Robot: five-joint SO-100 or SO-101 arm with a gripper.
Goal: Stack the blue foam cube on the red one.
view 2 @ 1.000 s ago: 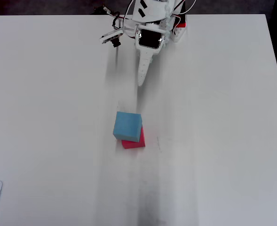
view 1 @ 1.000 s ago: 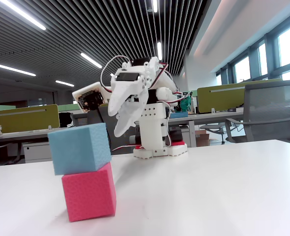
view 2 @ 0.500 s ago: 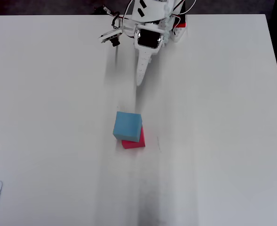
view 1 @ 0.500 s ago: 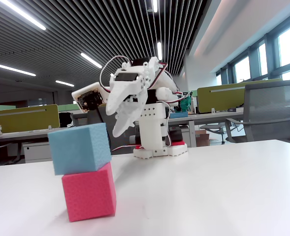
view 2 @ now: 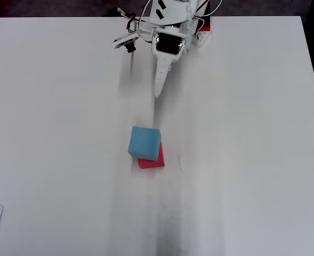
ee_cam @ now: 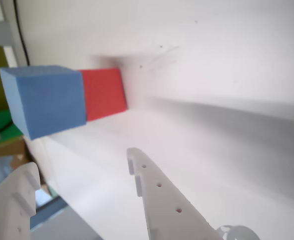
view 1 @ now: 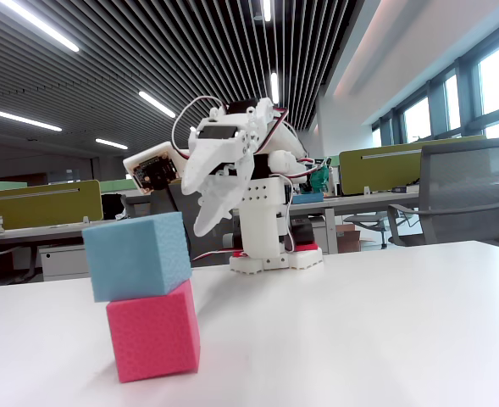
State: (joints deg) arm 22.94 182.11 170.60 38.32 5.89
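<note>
Item 1: light sky-blue matte foam cube, seated on top of item 2, the pinkish-red dotted foam cube; I see the 2 touching, the upper one offset so that it overhangs toward the left in the fixed view, while a strip of the lower one shows along its near and right edges in the overhead view. The stack stands near the middle of the plain white table. Item 3: white two-finger gripper on the white arm, raised above the table close to its white base block at the far edge. In the wrist view I read the jaws as parted with a clear gap and nothing between them; 1 finger shows at lower left, the other at lower centre with small holes along it. The stack lies well apart from the jaws, out ahead of the fingertips: in the overhead view it sits below the gripper tip on the picture, slightly left of the finger line, and in the wrist view it appears at upper left, beyond the fingers. Background, fixed view: a grey office chair, green desk partitions, and a slatted ceiling with strip lights.
</note>
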